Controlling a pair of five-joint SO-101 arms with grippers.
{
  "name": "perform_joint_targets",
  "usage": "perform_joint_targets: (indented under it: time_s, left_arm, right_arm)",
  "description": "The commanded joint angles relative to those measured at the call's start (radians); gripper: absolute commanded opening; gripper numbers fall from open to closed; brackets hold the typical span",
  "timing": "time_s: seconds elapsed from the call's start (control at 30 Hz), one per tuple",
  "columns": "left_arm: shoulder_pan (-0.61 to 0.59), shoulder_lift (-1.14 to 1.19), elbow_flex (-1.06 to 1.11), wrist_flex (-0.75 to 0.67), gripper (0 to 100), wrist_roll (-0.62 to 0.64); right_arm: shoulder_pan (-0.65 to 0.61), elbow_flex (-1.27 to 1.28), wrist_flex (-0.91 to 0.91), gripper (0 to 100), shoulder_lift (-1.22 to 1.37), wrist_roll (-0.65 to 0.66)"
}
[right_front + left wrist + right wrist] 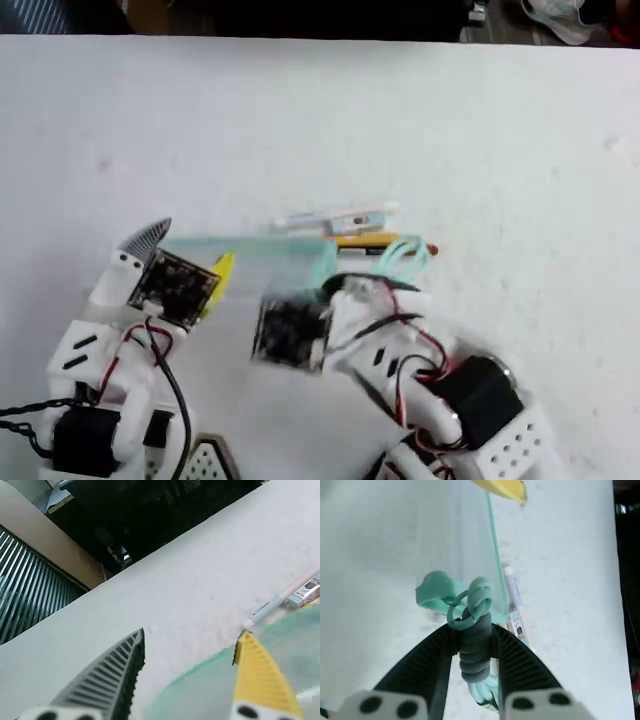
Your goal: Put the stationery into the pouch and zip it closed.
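Note:
A see-through teal pouch lies flat mid-table. Just beyond its far edge lie a white pen and an orange pen. My right gripper sits at the pouch's right end, shut on the teal zip pull cord, whose loops stick out past the fingers. My left gripper is open at the pouch's left end. Its yellow finger is over the pouch and its grey finger is over bare table. The white pen lies beyond the yellow finger.
The white table stretches bare to its far edge, with dark room clutter beyond. Both arm bases fill the near edge. A slatted panel stands off the table's far side.

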Motion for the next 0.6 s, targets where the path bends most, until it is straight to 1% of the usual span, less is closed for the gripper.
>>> perform_joint_targets:
  time_s: [0.0,0.13,0.27,0.3,0.37,0.47,0.5,0.57]
  left_arm:
    - [0.008,-0.004,-0.037,0.031,30,0.018]
    - [0.019,-0.005,-0.169,0.201,30,0.020]
    - [0.022,-0.005,-0.325,0.310,30,0.020]
    - [0.039,-0.005,-0.364,0.341,30,0.020]
    - [0.119,-0.005,-0.427,0.413,31,0.020]
    - [0.291,-0.005,-0.477,0.502,31,0.012]
    - [0.323,-0.005,-0.480,0.505,31,0.011]
    - [0.318,-0.001,-0.482,0.491,31,0.009]
  right_arm:
    - [0.096,0.000,-0.067,1.6,-0.022,-0.092]
    - [0.093,-0.023,-0.116,1.6,-0.021,-0.176]
    - [0.062,-0.101,-0.131,1.6,-0.018,-0.236]
    - [0.051,-0.120,-0.136,1.6,-0.018,-0.250]
    - [0.030,-0.160,-0.136,1.6,0.002,-0.265]
    - [0.012,-0.219,-0.136,1.6,0.064,-0.265]
    - [0.010,-0.241,-0.133,1.6,0.082,-0.265]
    - [0.008,-0.278,-0.127,1.6,0.105,-0.265]
